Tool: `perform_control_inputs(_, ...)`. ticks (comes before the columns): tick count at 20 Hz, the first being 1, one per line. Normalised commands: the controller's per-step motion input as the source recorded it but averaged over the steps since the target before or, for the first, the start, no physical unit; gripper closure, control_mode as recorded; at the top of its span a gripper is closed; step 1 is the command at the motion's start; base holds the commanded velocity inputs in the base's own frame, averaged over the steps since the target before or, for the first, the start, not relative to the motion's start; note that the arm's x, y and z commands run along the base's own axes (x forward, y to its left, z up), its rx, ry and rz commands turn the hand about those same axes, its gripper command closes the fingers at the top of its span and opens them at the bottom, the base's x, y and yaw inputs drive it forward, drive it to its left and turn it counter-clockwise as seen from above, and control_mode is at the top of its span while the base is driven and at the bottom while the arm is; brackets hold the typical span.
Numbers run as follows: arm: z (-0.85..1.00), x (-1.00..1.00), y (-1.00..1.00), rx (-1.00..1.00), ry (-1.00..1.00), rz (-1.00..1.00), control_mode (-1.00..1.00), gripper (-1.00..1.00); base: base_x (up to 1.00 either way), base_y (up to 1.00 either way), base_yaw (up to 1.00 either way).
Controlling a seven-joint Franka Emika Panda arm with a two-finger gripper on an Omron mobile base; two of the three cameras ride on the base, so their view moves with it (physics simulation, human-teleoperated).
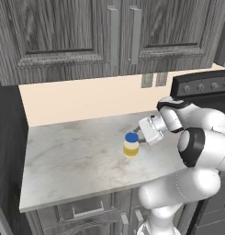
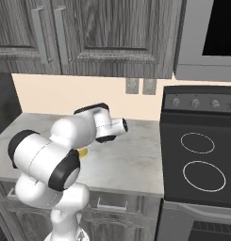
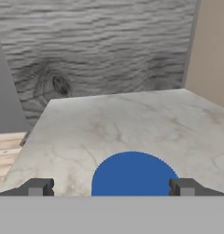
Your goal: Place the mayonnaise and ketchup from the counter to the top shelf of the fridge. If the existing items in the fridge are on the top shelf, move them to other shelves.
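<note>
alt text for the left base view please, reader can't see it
The open gripper of a white robot arm sits just right of the mayonnaise, a cream jar with a blue lid, upright on the counter. Grey wood-grain cabinets hang above.

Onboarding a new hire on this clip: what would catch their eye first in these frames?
The big white arm, bent low over the counter, its gripper beside the mayonnaise with the jaws open. The jar's blue lid stands out on the pale marbled slab, near the counter's right half; in the hand view it sits right between the fingertips. To the right is a black stove.
</note>
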Motion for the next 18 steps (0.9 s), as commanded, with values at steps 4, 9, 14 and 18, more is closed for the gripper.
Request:
perform_control_inputs(4,-0.16,0.0,0.0,0.0,0.01,0.0,-1.0,-1.0,0.0,0.0,0.0)
perform_control_inputs(9,-0.13,0.0,-0.03,0.0,0.0,0.0,-1.0,-1.0,0.0,0.0,0.0)
perform_control_inputs(14,-0.19,0.0,-0.18,0.01,0.0,0.0,-1.0,-1.0,0.0,0.0,0.0)
perform_control_inputs(18,0.0,0.0,-0.11,0.06,0.0,0.0,-1.0,-1.0,0.0,0.0,0.0)
